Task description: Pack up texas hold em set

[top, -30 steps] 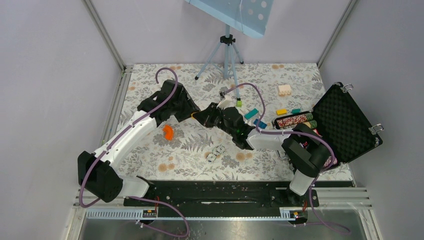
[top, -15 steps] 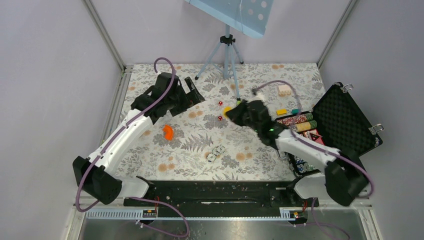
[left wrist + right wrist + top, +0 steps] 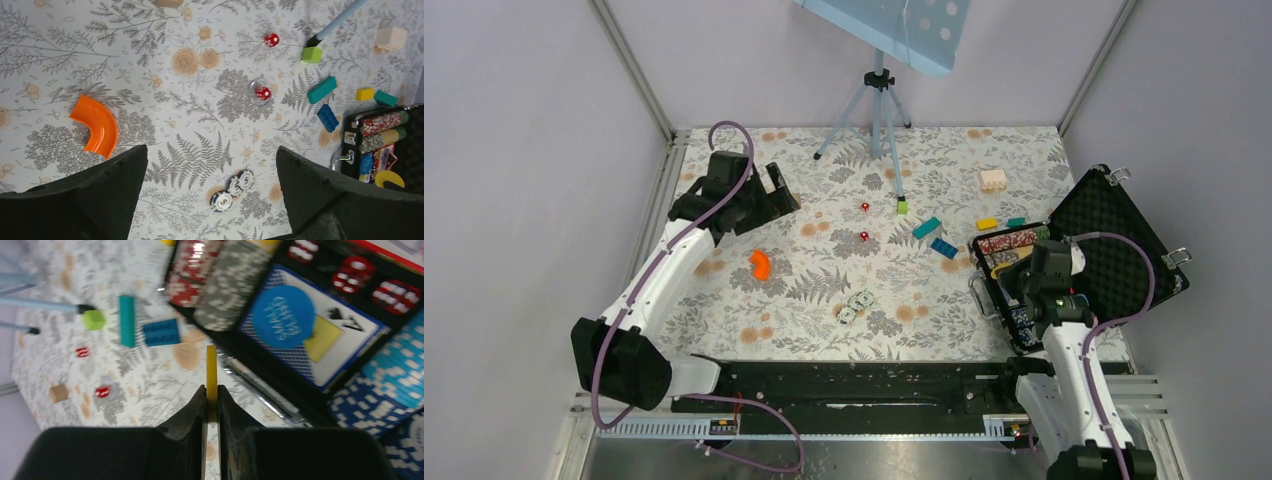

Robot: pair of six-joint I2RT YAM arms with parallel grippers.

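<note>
The texas hold em set's black case (image 3: 1114, 240) lies open at the right, with rows of chips (image 3: 1014, 240) in its base. My right gripper (image 3: 1012, 272) hovers over the case's far-left part, shut on a thin yellow disc (image 3: 211, 370) seen edge-on. Below it are chip rows (image 3: 215, 275), a blue disc (image 3: 282, 315) and red dice (image 3: 350, 272) in the case. Three loose chips (image 3: 855, 305) and two red dice (image 3: 864, 236) lie on the cloth. My left gripper (image 3: 779, 195) is open and empty at the back left, high above the cloth.
An orange curved piece (image 3: 761, 263) lies left of centre. Teal (image 3: 926, 227), blue (image 3: 943, 247), green (image 3: 903, 207), yellow (image 3: 987, 223) and cream (image 3: 992, 179) bricks are scattered between the middle and the case. A tripod (image 3: 879, 100) stands at the back.
The two grippers met at mid-table a second ago. The left one opened and drew back to the left. The right arm swung to the case with the yellow disc.
</note>
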